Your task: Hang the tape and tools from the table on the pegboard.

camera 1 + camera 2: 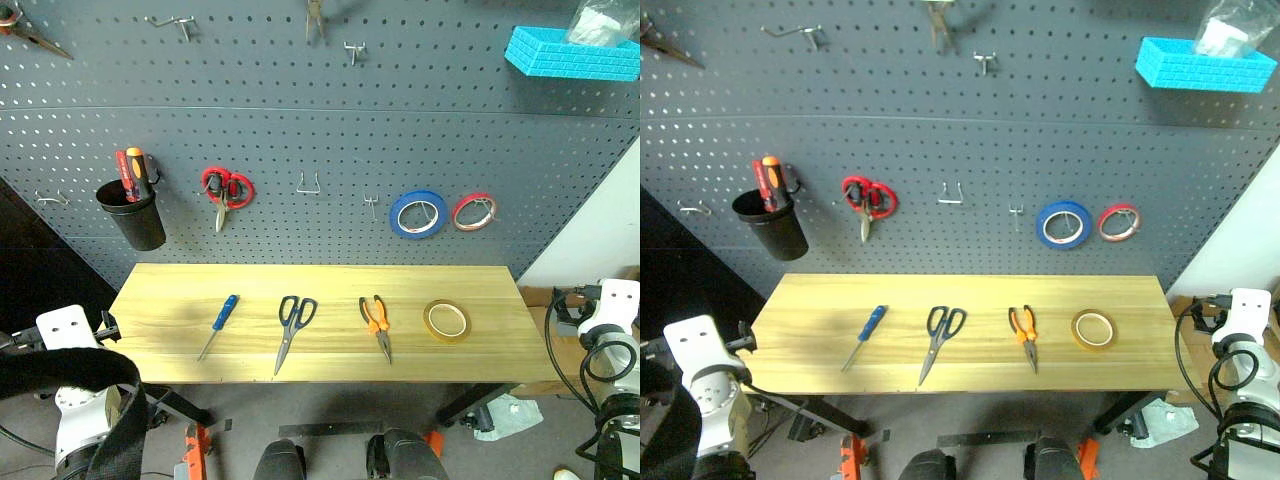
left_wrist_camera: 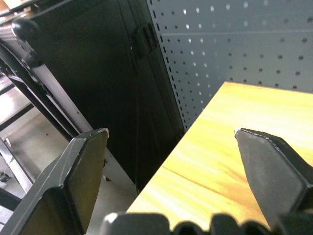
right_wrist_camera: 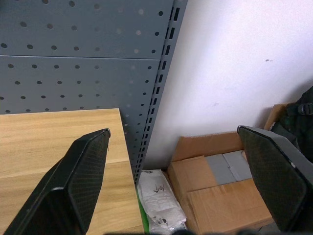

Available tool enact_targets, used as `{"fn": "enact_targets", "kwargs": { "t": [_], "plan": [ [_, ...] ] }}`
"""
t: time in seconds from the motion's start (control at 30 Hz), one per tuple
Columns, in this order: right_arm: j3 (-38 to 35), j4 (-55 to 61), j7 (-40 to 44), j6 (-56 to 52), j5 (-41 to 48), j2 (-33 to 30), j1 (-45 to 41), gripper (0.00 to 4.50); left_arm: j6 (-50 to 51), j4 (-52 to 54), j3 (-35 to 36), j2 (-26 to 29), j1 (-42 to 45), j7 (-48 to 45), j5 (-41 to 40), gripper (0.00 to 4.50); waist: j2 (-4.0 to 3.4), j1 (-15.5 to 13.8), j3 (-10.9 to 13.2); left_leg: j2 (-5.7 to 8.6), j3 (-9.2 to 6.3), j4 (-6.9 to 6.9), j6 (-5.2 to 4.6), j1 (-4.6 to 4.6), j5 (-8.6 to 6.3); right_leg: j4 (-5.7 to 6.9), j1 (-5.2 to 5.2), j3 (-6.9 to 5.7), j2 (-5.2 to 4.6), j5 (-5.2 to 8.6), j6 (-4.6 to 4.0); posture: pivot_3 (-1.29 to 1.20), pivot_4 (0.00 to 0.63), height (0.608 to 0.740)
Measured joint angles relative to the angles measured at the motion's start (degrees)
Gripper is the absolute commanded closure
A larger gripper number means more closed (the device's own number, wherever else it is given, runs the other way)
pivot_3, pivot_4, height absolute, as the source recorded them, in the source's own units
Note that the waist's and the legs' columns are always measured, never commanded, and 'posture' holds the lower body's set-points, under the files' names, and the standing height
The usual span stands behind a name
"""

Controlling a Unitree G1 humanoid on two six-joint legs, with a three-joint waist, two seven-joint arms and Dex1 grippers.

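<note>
You have all four task items lying in a row on the table (image 1: 160, 290), which stands against the foot of the pegboard (image 1: 300, 130). Taking the scissors (image 1: 292, 328) as your landmark: the blue-handled screwdriver (image 1: 219, 324) lies to their left, the orange-and-black needle-nose pliers (image 1: 376, 323) lie to their right, and the tan tape roll (image 1: 446, 320) lies flat beyond the pliers, nearest the table's right end. None of them touch each other. On the pegboard above the scissors hang red-handled scissors (image 1: 224, 190), with a black cup (image 1: 133, 212) of orange and red screwdrivers further left, and a blue tape roll (image 1: 418, 213) and a red tape roll (image 1: 474, 211) up to the right. Your left gripper (image 2: 171, 134) hangs off the table's left end, jaws wide and holding nothing. Your right gripper (image 3: 173, 132) hangs off the right end over cardboard boxes (image 3: 220, 186), jaws likewise wide and empty.
</note>
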State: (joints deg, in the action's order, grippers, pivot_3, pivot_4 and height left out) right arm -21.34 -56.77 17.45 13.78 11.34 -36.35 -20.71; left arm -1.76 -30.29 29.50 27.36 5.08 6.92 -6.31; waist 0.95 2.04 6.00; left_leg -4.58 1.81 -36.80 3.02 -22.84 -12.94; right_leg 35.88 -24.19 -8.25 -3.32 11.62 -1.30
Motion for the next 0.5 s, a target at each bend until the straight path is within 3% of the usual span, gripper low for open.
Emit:
{"fn": "enact_targets", "kwargs": {
  "t": [0.5],
  "plan": [
    [0.2, 0.1, 2.1, 0.1, -1.0, 0.0, 0.0, 0.00, -1.8, -1.2, 0.2, 1.3, -2.1, -0.6, -1.7, 0.07, -0.01, -0.2, 0.1, 0.00, -0.01, 0.00, 0.07, 0.00, -0.04, 0.00, 0.00, -0.01, -0.01, 0.02, -0.02, -0.05, 0.086, 0.740]
  ]
}}
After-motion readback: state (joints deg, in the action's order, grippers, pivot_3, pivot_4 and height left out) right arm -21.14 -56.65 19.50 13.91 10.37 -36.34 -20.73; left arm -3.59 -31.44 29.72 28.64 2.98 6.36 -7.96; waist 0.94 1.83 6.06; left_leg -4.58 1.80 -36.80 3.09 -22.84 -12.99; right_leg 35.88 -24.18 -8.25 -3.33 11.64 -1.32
